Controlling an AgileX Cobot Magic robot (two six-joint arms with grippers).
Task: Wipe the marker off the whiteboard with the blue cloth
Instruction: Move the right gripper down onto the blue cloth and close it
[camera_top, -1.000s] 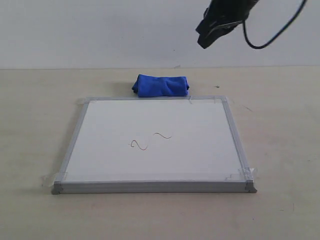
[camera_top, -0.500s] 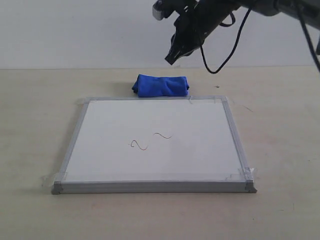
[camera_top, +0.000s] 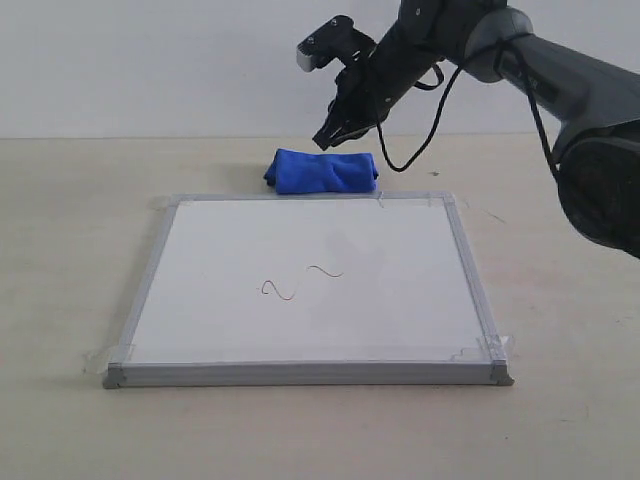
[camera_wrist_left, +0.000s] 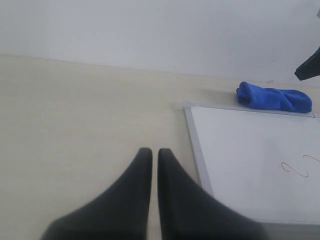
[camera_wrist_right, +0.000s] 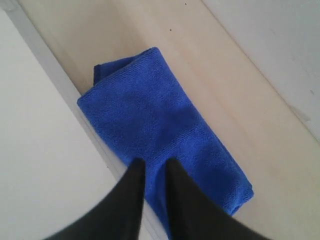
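Observation:
The whiteboard (camera_top: 400, 300) lies flat on the table, with two thin marker squiggles (camera_top: 278, 290) (camera_top: 325, 270) near its middle. The blue cloth (camera_top: 322, 171) is a folded bundle just beyond the board's far edge. My right gripper (camera_top: 330, 137) hangs in the air above the cloth, apart from it. In the right wrist view its fingers (camera_wrist_right: 154, 162) stand a little open with nothing gripped, and the cloth (camera_wrist_right: 150, 115) shows in the gap. My left gripper (camera_wrist_left: 151, 151) is shut and empty over bare table, beside the board's frame (camera_wrist_left: 197, 150). The exterior view does not show it.
The table (camera_top: 70, 250) is pale wood against a white wall. Clear tape holds the board's corners (camera_top: 495, 350). The right arm and its black cable (camera_top: 440, 110) reach in from the upper right. The left wrist view also shows the cloth (camera_wrist_left: 274, 97) and a squiggle (camera_wrist_left: 290, 168).
The right arm has swung in from the upper right and come down to the left, so its gripper now hangs just above the cloth. Board, cloth and squiggles have not moved.

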